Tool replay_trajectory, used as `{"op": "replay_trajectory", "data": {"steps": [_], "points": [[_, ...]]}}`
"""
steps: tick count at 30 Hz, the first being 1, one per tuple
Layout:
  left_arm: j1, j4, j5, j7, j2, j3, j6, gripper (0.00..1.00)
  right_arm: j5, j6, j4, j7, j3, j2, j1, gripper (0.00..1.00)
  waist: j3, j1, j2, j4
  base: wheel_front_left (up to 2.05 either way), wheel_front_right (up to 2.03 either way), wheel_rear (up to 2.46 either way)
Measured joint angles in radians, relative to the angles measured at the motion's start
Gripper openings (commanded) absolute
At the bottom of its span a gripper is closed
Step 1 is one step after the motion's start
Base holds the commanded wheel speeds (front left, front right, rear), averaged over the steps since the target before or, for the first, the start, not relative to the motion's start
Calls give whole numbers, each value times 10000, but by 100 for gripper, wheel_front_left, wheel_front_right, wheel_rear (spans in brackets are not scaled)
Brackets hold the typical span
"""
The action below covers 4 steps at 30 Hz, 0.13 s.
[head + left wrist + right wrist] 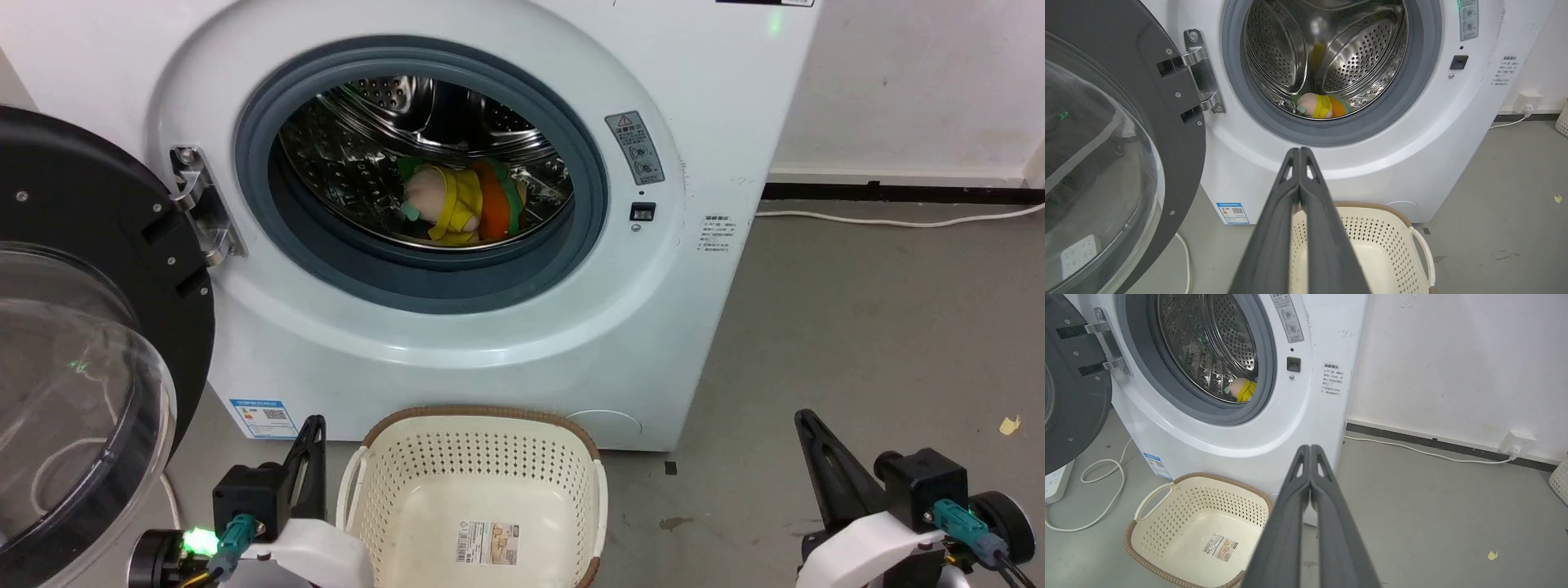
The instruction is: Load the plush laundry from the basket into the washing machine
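Both soft toys lie in the drum of the white washing machine [522, 343]: the peach-pink figure in yellow [445, 204] on the left, the orange bun-shaped one [498, 208] against its right side. In the left wrist view the figure [1314, 106] and the bun [1338, 107] rest low in the drum; in the right one the figure [1243, 388] peeks past the gasket. The cream basket [478, 457] stands on the floor before the machine with just its label sticker inside. My left gripper [314, 425] is shut beside the basket's left handle. My right gripper [804, 418] is shut, well right of the basket.
The black-framed bubble door [73, 351] hangs wide open at the left, close to my left arm. A white cable [1094, 498] and a power strip [1055, 484] lie on the floor under it. Another cable [898, 219] runs along the wall at right, above grey floor [857, 343].
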Motion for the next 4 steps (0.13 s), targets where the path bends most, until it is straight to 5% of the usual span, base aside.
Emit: {"op": "replay_trajectory", "data": {"steps": [4], "points": [[0, -8, 36, 0, -8, 13, 0, 0, 0, 0, 0, 0, -2, 0, 0, 0, 0, 0, 0, 0, 0, 0, 0]]}}
